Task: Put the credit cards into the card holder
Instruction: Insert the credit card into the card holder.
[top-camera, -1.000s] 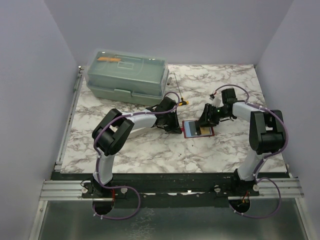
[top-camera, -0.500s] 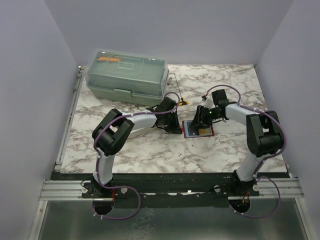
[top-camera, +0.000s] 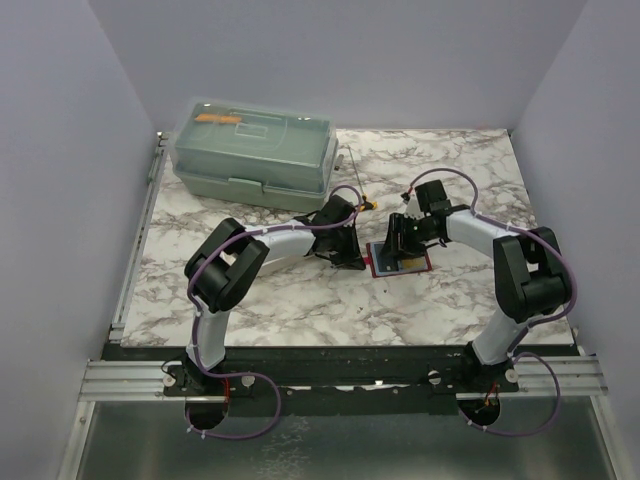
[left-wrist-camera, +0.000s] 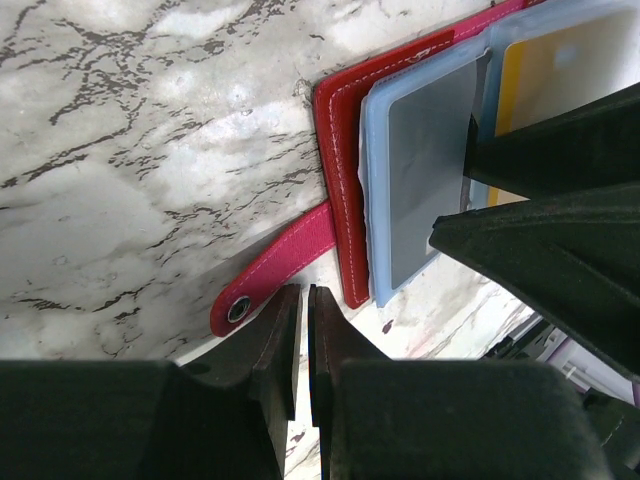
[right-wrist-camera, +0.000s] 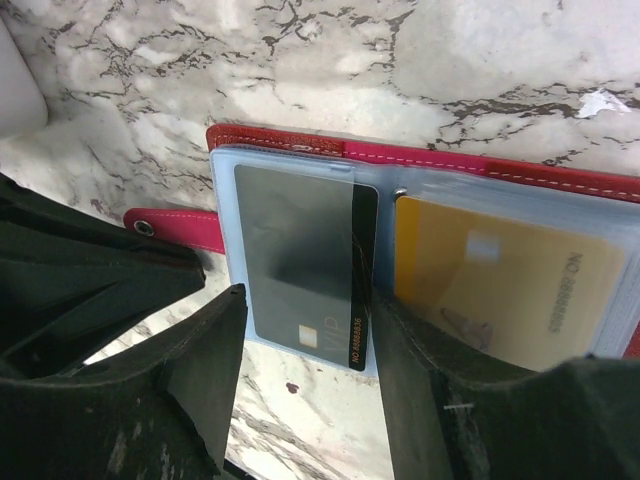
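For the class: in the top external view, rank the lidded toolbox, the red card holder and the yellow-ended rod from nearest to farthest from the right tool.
1. the red card holder, directly under the right tool.
2. the yellow-ended rod, just behind and to its left, mid-table.
3. the lidded toolbox, far back-left corner.

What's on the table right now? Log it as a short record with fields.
holder: red, open flat on the table
dark card: in the clear sleeve nearest the strap
yellow card: in the next sleeve
right hand: open, fingers either side of the dark card
left hand: shut, tips by the strap
box: lid closed, far left corner
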